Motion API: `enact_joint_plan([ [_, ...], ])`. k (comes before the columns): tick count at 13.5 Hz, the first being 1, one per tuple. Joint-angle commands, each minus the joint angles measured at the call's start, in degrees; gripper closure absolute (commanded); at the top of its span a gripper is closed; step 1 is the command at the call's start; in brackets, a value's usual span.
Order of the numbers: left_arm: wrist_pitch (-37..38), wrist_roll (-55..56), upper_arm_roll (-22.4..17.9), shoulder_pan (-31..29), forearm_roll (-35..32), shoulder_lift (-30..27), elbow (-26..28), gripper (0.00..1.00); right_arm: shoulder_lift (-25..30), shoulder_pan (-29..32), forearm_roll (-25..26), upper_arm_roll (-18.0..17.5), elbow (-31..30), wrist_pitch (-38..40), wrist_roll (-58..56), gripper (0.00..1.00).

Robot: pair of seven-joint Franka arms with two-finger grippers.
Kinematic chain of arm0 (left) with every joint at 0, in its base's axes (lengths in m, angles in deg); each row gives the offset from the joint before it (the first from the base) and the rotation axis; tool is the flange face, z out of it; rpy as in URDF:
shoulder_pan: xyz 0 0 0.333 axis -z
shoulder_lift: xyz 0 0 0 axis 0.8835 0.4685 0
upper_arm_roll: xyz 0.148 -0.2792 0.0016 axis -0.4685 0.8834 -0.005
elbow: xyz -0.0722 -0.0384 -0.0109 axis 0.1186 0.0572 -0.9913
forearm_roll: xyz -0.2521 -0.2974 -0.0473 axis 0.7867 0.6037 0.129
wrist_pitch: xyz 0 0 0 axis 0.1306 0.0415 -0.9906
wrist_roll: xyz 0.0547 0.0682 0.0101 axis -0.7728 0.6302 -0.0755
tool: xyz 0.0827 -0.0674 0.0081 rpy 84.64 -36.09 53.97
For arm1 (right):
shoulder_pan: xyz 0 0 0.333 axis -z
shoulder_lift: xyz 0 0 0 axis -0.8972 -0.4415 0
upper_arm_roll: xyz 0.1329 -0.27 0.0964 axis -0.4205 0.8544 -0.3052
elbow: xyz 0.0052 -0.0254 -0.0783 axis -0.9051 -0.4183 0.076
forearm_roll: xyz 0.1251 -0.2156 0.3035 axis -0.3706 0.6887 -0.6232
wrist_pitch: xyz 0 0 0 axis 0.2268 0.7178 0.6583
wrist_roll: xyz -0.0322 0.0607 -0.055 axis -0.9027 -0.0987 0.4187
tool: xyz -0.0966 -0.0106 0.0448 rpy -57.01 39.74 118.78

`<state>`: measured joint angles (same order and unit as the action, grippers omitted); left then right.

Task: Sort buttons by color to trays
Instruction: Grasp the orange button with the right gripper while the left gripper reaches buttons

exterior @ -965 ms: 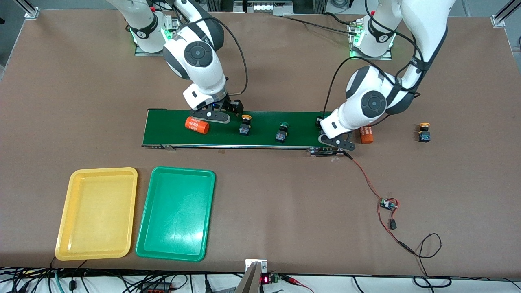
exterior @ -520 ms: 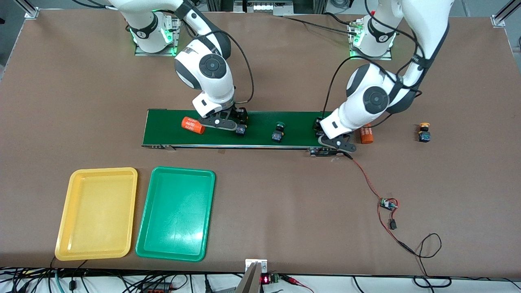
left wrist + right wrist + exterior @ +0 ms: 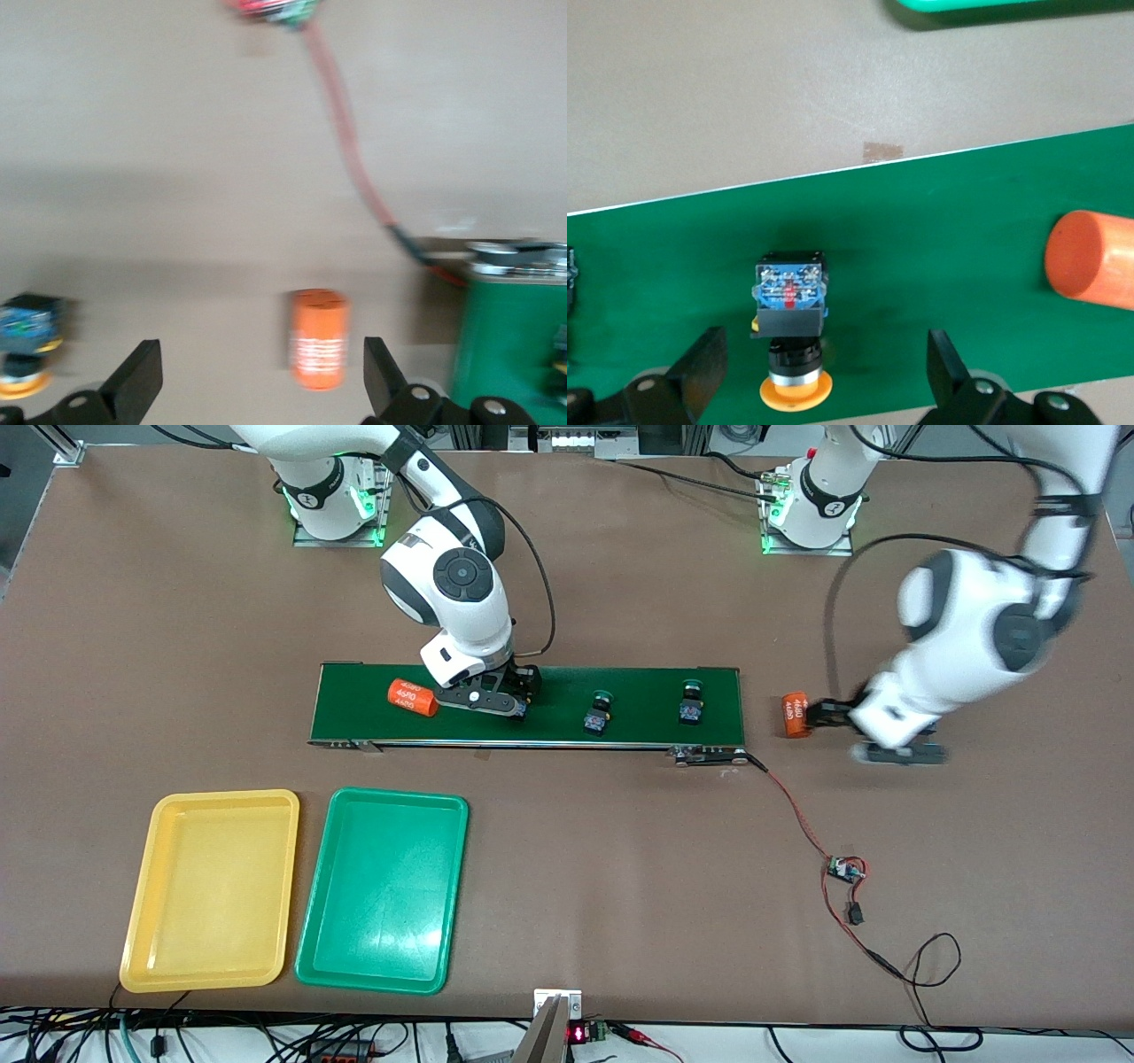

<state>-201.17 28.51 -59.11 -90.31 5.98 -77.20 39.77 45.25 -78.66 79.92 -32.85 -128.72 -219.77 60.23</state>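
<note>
Over the conveyor belt (image 3: 638,722), toward the right arm's end: right gripper (image 3: 483,700), fingers spread wide and hanging either side of a yellow-capped button (image 3: 790,310), not pinching anything yet. Looks lined up for a straight squeeze on the black body, so probably the pick step for a yellow one. Just beside it on the belt, an orange printed cylinder (image 3: 412,697), not part of the job. Further along the belt toward the left arm's end, two green-capped buttons (image 3: 600,710) (image 3: 691,700), apart from each other and from both grippers. Over bare table just off the belt's end: left gripper (image 3: 895,751), wide open too and holding nothing, with a second orange cylinder (image 3: 317,350) lying below the gap and the other yellow button (image 3: 27,345) outside one finger. Guessing aimed at that button rather than the cylinder. Up close: chunky black block, clear-blue terminal end with a red bit inside, round mushroom cap. Yellow tray (image 3: 213,886) and green tray (image 3: 383,886) side by side, nearer the front camera than the belt, both bare.
</note>
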Motion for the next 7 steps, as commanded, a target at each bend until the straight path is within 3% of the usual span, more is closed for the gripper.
enact_joint_plan([
  [1,-0.2,-4.5,1.0,-4.7,-1.9,2.2,1.5,0.0,-2.2,-0.9,1.7,0.3,1.7,0.8,1.6,0.0],
  [5,-0.3,-6.1,1.0,-8.5,-12.5,3.0,4.7,0.0,-3.3,-0.7,2.7,0.4,1.7,0.7,1.3,0.0],
  [7,-0.5,-6.1,1.0,-9.6,-17.4,3.7,4.7,0.0,-3.4,-0.7,3.8,1.1,1.7,0.7,0.9,0.12],
])
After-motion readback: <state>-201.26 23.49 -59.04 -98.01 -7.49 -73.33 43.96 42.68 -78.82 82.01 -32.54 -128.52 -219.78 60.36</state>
